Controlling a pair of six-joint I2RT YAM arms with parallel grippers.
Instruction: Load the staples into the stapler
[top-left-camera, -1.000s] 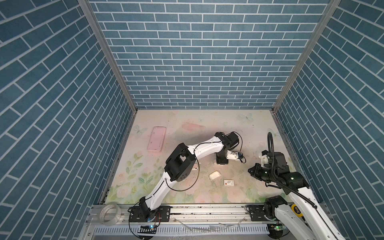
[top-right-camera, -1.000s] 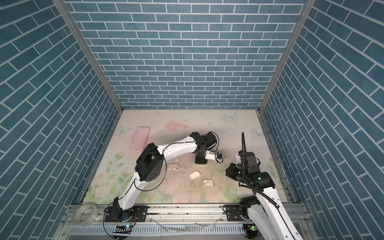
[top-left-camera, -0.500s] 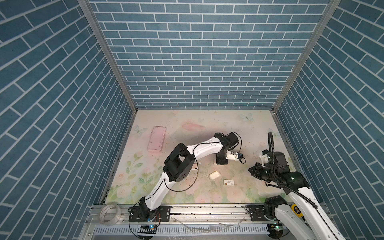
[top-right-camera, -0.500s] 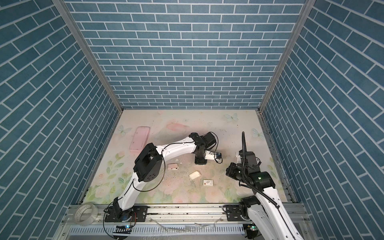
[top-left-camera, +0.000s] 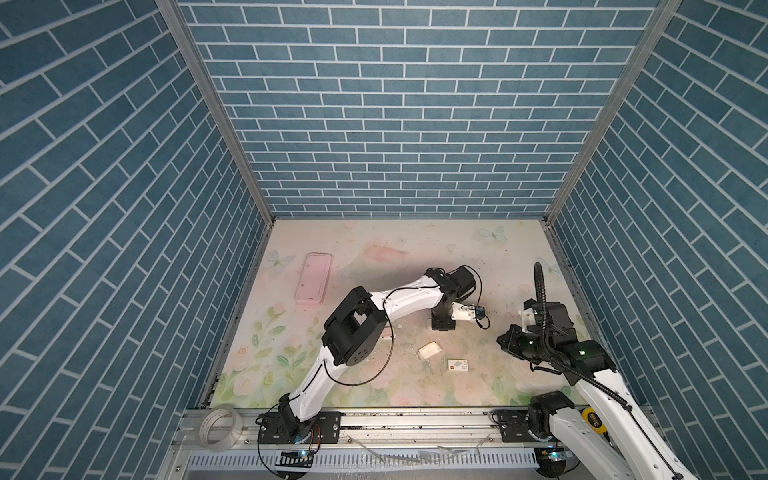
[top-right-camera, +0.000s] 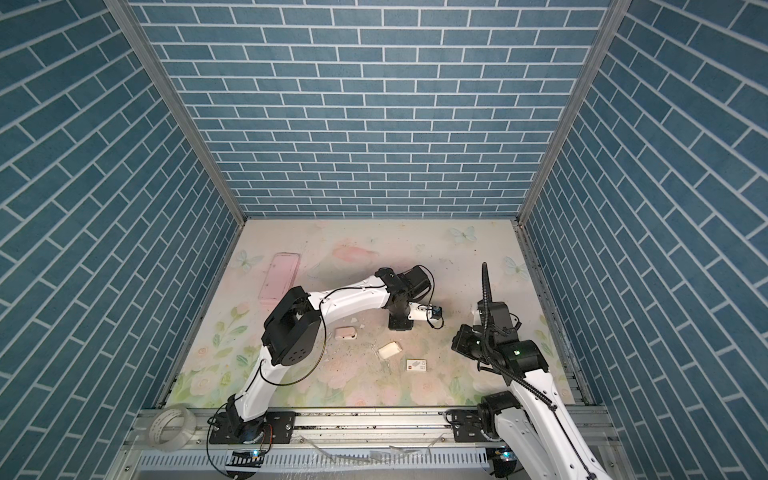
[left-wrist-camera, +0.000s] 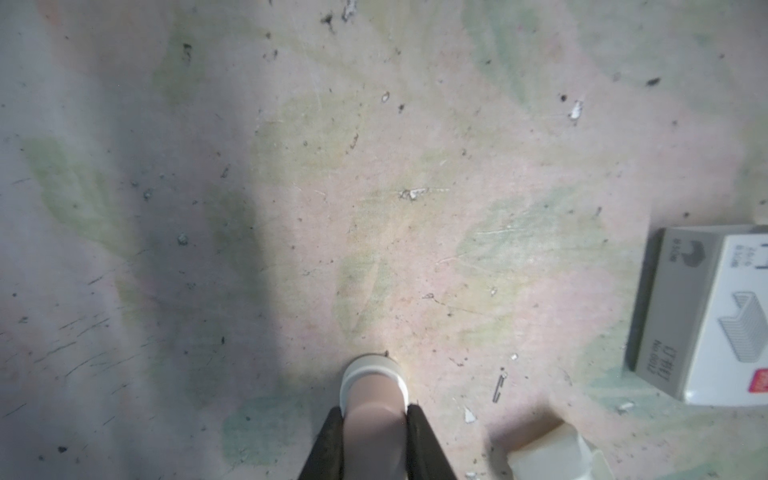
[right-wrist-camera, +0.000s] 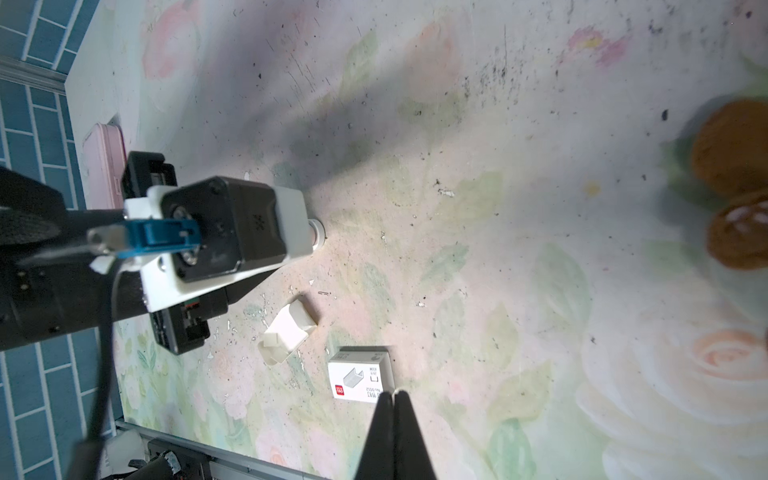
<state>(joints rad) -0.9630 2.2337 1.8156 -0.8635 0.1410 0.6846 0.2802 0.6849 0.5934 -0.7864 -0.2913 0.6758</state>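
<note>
Unmoved since a second ago, left pincer clamped on a pinkish-beige white-rimmed piece, right pincer shut empty; pinch the thin grey metal staples, lying on the surface beside the white card tray, by the long sides: likely light, stiff, slippery, brittle.

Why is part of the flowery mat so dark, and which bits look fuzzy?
In the left wrist view a shadow darkens the mat, and the pinkish thing between the jaws looks soft, too near the lens; in the right wrist view the brown blobs are too blurred to identify.
</note>
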